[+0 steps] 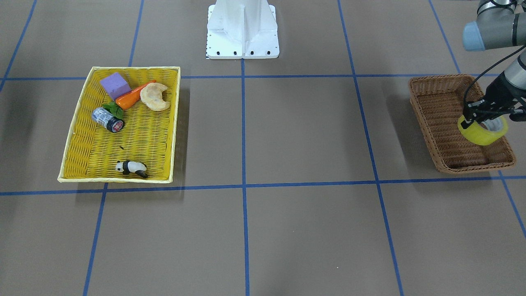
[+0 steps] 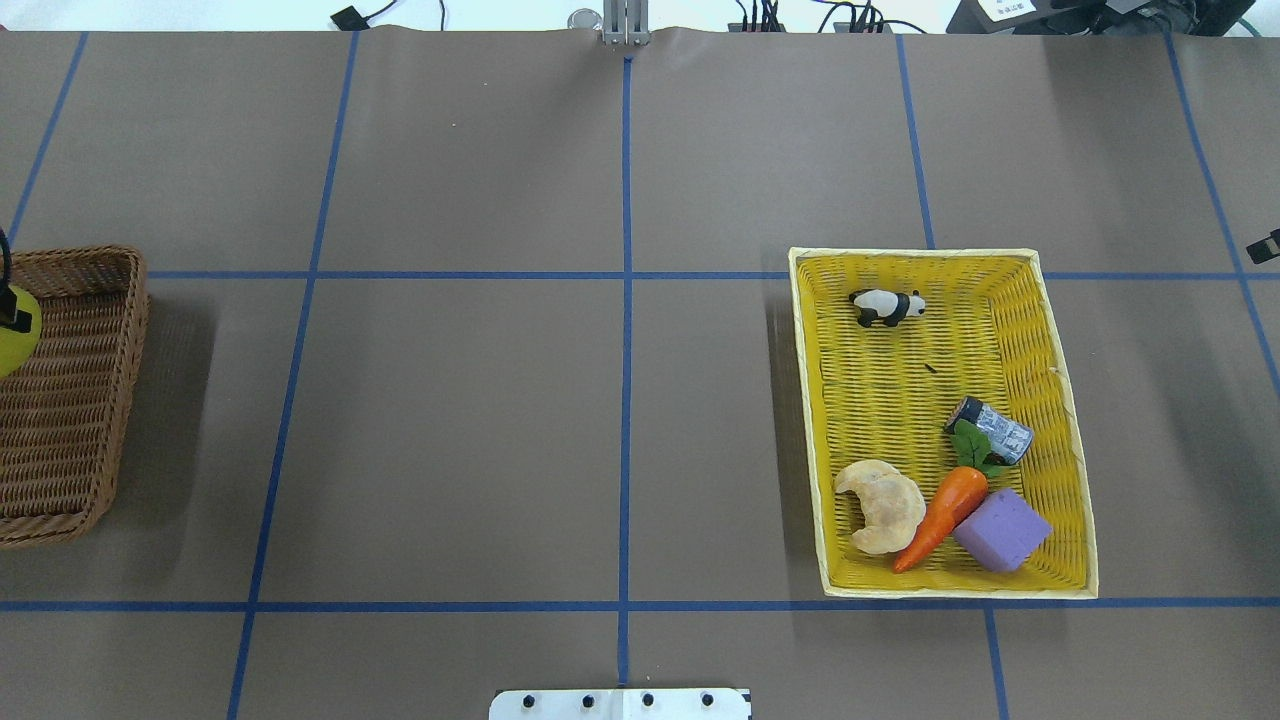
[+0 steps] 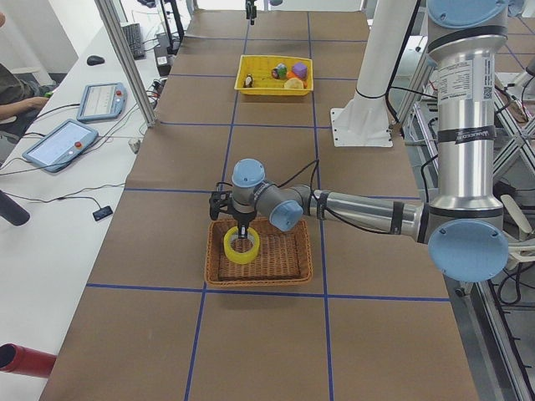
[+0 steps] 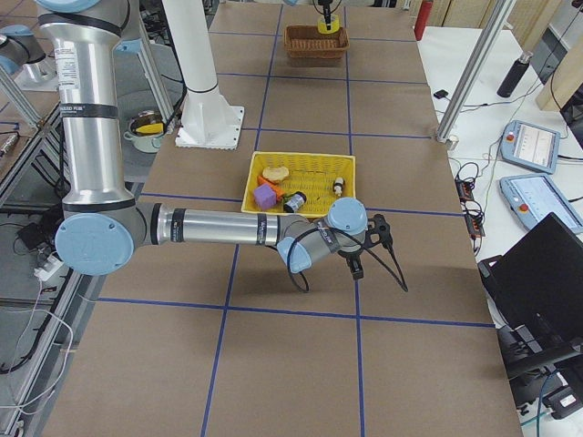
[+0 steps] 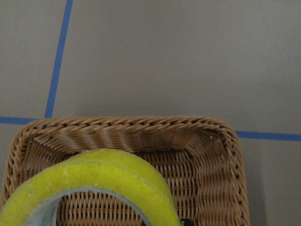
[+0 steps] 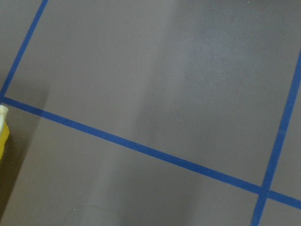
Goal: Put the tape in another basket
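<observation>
Brown matte table (image 1: 287, 123) with blue grid lines carries two containers well apart: a shallow bright yellow woven tray (image 1: 176, 123) with small toys, and a deep brown wicker basket (image 1: 441, 77) at the robot's left end. The wide roll of translucent yellow packing tape (image 1: 484, 133) hangs tilted over the inside of this basket. It is held by the left gripper (image 1: 478, 119), whose fingers are closed on the wall of the roll, it seems one inside the core and one outside. The roll hangs clear of the basket floor. The right gripper (image 4: 357, 266) hovers over bare table near the yellow tray; whether its fingers are apart or together cannot be told.

I judge the roll light and stiff, a ring that keeps its form under a pinch, but the outer film is smooth and may slip. Its wall is the good place to hold. Released on its edge it could roll, though the sloping wicker sides should stop it.
</observation>
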`<state>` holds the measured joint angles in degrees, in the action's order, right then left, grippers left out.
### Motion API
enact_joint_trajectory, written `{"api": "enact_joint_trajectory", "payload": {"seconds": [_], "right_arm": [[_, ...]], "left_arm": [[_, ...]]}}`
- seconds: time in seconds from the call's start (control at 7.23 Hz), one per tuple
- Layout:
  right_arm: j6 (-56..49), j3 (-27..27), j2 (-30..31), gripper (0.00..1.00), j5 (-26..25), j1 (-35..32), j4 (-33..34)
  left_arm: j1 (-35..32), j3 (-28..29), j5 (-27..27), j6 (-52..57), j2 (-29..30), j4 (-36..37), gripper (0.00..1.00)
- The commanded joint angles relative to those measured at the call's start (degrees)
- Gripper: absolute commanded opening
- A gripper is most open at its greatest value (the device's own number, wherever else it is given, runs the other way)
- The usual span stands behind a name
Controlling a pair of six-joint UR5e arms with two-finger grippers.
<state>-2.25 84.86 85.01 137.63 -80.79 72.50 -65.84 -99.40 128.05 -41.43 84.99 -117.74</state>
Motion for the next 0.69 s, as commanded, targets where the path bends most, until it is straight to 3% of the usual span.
{"api": "enact_joint_trajectory", "payload": {"seconds": [0.0, 0.55], "right_arm": [[-8.6, 0.6, -1.9, 1.00, -2.9, -1.0, 10.3], [-9.8, 9.5, 0.7, 1.00, -3.1, -1.8, 20.4]], "left_arm": [[0.1, 2.5, 0.6, 0.5, 1.3, 0.7, 0.00], [3.8, 4.9, 0.1, -0.6, 3.0, 0.4, 0.00]]}}
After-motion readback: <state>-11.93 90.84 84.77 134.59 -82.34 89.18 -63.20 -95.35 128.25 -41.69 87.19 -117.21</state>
